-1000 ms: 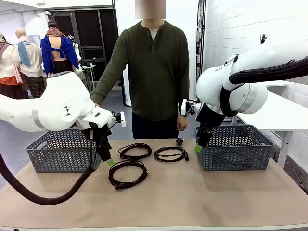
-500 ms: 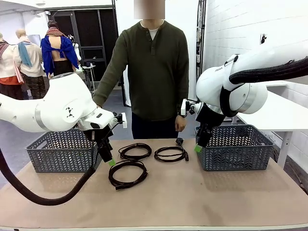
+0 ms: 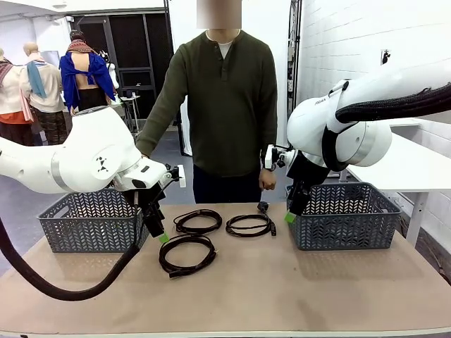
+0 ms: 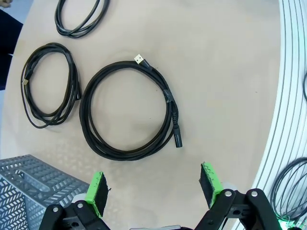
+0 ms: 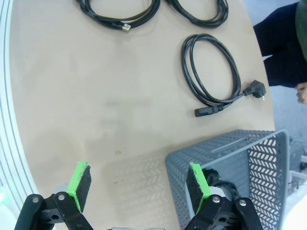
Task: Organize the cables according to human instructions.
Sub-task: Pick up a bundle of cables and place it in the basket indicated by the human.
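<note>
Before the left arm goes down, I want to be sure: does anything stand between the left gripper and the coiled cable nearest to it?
Nothing visible does. The left gripper hangs open above the table, and only bare tabletop separates it from the nearest cable. The grey basket stands off to the side.

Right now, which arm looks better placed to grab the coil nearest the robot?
Probably left: the left end effector, open, hangs beside that coil; the right end effector sits by the right basket.
</note>
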You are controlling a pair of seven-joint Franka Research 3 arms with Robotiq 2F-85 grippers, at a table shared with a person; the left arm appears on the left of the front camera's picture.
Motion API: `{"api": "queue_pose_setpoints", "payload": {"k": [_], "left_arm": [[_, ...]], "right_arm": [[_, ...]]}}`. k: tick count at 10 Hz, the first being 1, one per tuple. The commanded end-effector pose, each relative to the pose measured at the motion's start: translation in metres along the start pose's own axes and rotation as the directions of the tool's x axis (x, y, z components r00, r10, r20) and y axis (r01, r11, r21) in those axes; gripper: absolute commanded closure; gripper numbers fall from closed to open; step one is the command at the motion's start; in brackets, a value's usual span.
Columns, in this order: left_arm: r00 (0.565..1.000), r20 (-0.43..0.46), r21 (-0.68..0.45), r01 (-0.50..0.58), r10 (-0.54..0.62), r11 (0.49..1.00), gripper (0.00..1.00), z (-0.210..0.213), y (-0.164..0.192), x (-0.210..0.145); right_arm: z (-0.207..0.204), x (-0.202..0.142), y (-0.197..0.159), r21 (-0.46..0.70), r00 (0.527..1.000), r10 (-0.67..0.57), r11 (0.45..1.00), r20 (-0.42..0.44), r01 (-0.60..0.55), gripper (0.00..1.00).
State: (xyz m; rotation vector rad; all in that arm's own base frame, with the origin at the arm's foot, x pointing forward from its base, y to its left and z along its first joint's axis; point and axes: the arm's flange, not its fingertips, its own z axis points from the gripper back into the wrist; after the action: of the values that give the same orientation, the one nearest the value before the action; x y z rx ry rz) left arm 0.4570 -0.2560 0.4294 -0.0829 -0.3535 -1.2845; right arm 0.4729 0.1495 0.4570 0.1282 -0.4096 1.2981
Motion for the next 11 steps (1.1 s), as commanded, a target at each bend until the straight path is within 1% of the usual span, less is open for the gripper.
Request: {"api": "queue_pose_setpoints", "payload": {"k": [1, 5, 7, 8, 10, 11], "left_arm": [[1.000, 0.000, 0.000, 0.000, 0.000, 1.000, 0.00, 0.000, 0.000, 0.000], [0.999, -0.036, 0.015, 0.027, -0.027, 1.000, 0.00, -0.026, -0.016, 0.032], [0.995, -0.101, 0.023, 0.004, -0.001, 1.000, 0.00, -0.044, -0.024, 0.046], [0.994, -0.109, 0.009, 0.001, 0.000, 1.000, 0.00, -0.052, -0.027, 0.053], [0.992, -0.118, -0.063, 0.029, -0.036, 0.998, 0.00, -0.069, -0.033, 0.066], [0.991, -0.121, -0.077, 0.042, -0.052, 0.996, 0.00, -0.075, -0.031, 0.069]], "right_arm": [[0.000, -0.001, -0.001, -0.008, 1.000, -0.004, 1.000, -0.005, 0.004, 0.00], [0.000, -0.001, -0.001, -0.008, 1.000, -0.004, 1.000, -0.005, 0.004, 0.00], [0.000, -0.001, -0.001, -0.008, 1.000, -0.004, 1.000, -0.005, 0.004, 0.00], [0.000, -0.001, -0.001, -0.008, 1.000, -0.004, 1.000, -0.005, 0.004, 0.00], [0.000, -0.001, -0.001, -0.008, 1.000, -0.004, 1.000, -0.005, 0.004, 0.00], [0.000, -0.001, -0.001, -0.008, 1.000, -0.004, 1.000, -0.005, 0.004, 0.00]]}}
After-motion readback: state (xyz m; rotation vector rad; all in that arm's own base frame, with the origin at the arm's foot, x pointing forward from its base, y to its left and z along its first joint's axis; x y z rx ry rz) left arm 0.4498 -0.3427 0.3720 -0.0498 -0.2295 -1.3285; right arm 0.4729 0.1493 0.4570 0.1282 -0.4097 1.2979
